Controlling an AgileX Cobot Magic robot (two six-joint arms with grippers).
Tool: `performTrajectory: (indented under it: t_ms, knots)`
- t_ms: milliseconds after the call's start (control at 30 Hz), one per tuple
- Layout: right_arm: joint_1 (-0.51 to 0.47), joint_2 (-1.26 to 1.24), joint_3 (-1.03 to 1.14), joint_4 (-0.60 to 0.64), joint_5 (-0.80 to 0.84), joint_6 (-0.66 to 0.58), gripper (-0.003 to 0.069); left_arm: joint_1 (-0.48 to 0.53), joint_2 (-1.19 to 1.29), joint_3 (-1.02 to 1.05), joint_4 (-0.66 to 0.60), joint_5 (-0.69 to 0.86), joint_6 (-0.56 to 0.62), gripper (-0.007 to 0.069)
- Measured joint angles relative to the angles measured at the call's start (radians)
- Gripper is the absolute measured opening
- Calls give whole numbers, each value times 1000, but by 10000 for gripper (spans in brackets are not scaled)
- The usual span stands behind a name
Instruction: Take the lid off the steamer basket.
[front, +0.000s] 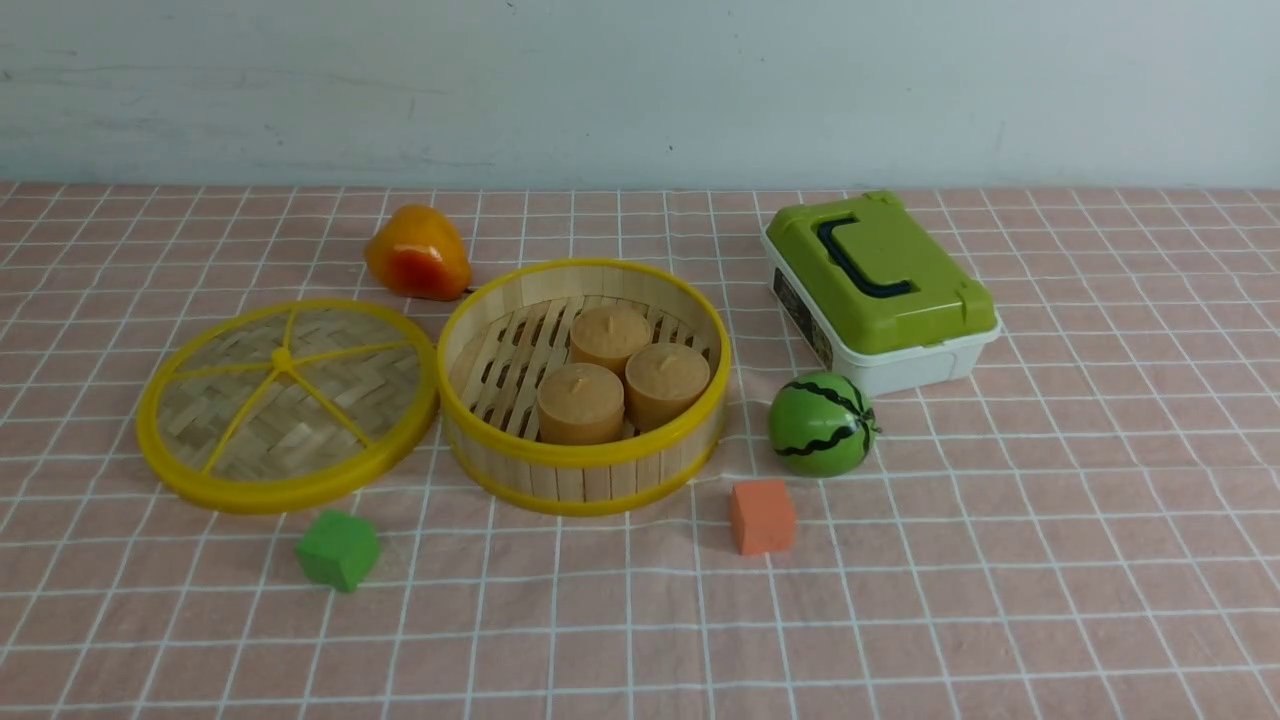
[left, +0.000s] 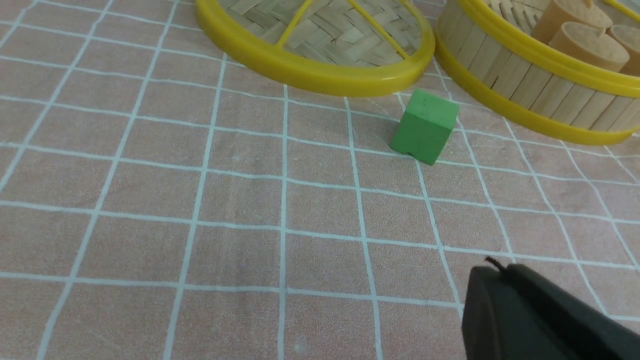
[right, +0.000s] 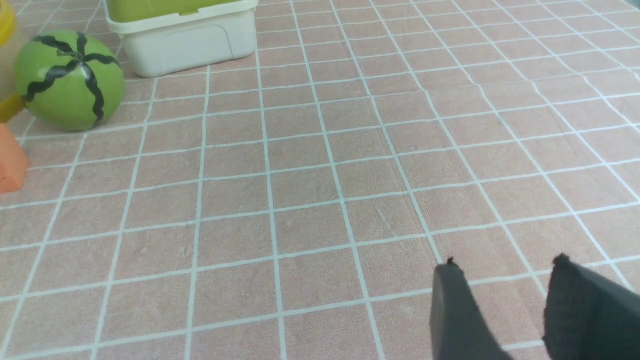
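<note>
We find the lid (front: 287, 403) off and lying flat on the counter (front: 900, 600), just beside the steamer basket (front: 583, 386) on its left; whether the two rims touch we cannot tell. The basket stands open with three tan cylinders (front: 620, 373) inside.

Neither arm shows in the front view. In the left wrist view only one dark corner of the left fingers (left: 540, 315) enters the frame, so we cannot tell how far they are parted; nothing is seen held. Ahead of them sits a green cube (left: 425, 126), near the lid's rim, and beyond it the lid and basket are both cut off by the frame edge.

The right fingers (right: 505, 300) show two dark tips with bare cloth between them: parted, holding nothing. Well ahead of them lie a toy watermelon (right: 69, 79), an orange block (right: 10, 160) cropped at the edge, and a white box (right: 185, 40) only partly visible.
</note>
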Motion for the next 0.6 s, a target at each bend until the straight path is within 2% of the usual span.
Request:
performTrajectory:
  t_ms: [600]
  knots:
    - [0,0,0,0,0,0,241,0,0,0,-1,0,0,-2]
